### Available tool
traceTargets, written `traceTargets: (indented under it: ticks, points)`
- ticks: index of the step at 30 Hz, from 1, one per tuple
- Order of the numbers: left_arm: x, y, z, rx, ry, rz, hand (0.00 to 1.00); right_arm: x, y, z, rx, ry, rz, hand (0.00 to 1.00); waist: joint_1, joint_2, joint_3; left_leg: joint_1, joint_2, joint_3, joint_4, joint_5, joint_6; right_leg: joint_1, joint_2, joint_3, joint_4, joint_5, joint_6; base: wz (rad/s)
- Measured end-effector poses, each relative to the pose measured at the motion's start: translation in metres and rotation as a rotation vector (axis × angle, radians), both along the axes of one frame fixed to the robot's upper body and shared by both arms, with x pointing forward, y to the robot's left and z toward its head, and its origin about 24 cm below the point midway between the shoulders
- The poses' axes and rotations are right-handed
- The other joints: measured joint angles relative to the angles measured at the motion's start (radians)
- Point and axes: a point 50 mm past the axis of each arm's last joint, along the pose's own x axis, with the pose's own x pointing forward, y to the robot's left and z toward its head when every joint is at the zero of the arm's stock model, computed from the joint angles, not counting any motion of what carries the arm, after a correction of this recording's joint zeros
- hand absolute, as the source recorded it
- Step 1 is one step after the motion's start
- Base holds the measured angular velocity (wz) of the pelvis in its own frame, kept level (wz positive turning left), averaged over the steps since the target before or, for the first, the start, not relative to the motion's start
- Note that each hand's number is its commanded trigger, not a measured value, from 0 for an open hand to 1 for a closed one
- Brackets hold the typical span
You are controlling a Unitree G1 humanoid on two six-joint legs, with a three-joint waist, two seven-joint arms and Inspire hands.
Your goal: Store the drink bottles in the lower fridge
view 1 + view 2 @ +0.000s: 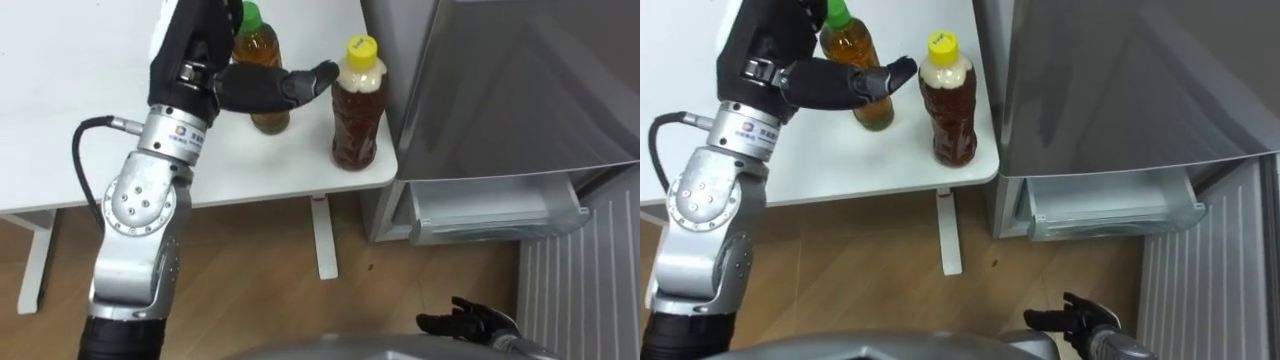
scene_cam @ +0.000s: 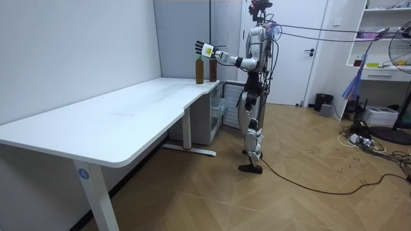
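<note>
Lowest in the eye views, the right hand (image 1: 468,323) hangs over the wood floor (image 1: 250,260), fingers loosely spread and holding nothing. Left arm raised from the lower left to the white table (image 1: 60,150); the left hand (image 1: 232,85) is open, fingers uncurled and closed on nothing. Part of this hand reaches across the front of the green-capped bottle (image 1: 262,45), its tip close to the yellow-capped bottle (image 1: 358,110); whether it touches either bottle cannot be told.

Both drinks stand upright on the table near its right-hand corner, the yellow-capped bottle nearer the edge and just beside the grey fridge (image 1: 500,90). Each holds amber liquid, darker in the yellow-capped bottle.

Below the fridge's grey front a pale drawer (image 1: 490,205) stands pulled out, with nothing visible in it; a white ribbed panel (image 1: 580,275) lies to its right.

Room view: the robot stands upright at the table's far end, its left arm stretched level toward the two bottles.
</note>
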Motion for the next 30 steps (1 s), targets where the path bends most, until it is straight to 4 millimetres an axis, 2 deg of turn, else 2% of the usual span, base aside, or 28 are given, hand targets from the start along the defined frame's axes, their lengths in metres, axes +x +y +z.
traceTargets:
  ticks: [4, 6, 11, 19, 26, 30]
  points:
    - [0.000, -0.002, 0.000, 0.000, 0.002, -0.017, 0.00, 0.002, 0.000, 0.000, -0.001, -0.003, 0.002, 0.00, 0.000, 0.002, 0.0031, -0.002, 0.001, 0.010, 0.000, 0.000, 0.000, -0.006, 0.000, 0.012, 0.000, 0.000, 0.000, -0.07]
    - [-0.001, -0.004, -0.001, 0.004, 0.003, -0.033, 0.00, 0.002, 0.000, 0.000, 0.000, -0.004, 0.002, 0.00, -0.002, -0.002, 0.0078, -0.002, 0.001, 0.013, -0.002, 0.000, 0.000, -0.007, 0.001, 0.014, 0.001, 0.000, 0.000, -0.03]
    - [-0.001, -0.009, -0.002, 0.013, 0.008, -0.084, 0.00, 0.003, 0.001, 0.000, 0.004, -0.006, 0.005, 0.00, -0.005, -0.008, 0.0109, -0.001, 0.004, 0.023, -0.008, 0.000, 0.000, -0.015, 0.002, 0.018, 0.003, 0.000, 0.000, -0.04]
    - [-0.001, -0.015, -0.009, -0.015, 0.064, -0.154, 0.00, 0.006, 0.004, 0.000, 0.014, -0.002, 0.019, 0.00, -0.020, -0.019, 0.0067, 0.004, 0.008, 0.034, -0.006, 0.000, 0.000, -0.017, 0.005, 0.024, 0.003, 0.000, 0.000, -0.03]
    - [0.002, -0.014, -0.035, -0.034, 0.199, -0.150, 0.00, 0.007, 0.006, 0.000, 0.020, 0.007, 0.037, 0.00, -0.015, -0.029, 0.0052, 0.009, 0.009, 0.043, -0.004, 0.000, -0.001, -0.015, 0.006, 0.028, 0.004, 0.002, -0.003, 0.00]
    - [0.002, -0.015, -0.038, -0.033, 0.220, -0.153, 0.00, 0.008, 0.006, 0.000, 0.025, 0.008, 0.033, 0.00, -0.015, -0.028, 0.0042, 0.003, 0.010, 0.045, -0.004, 0.000, -0.001, -0.018, 0.007, 0.031, 0.006, 0.002, -0.004, 0.00]
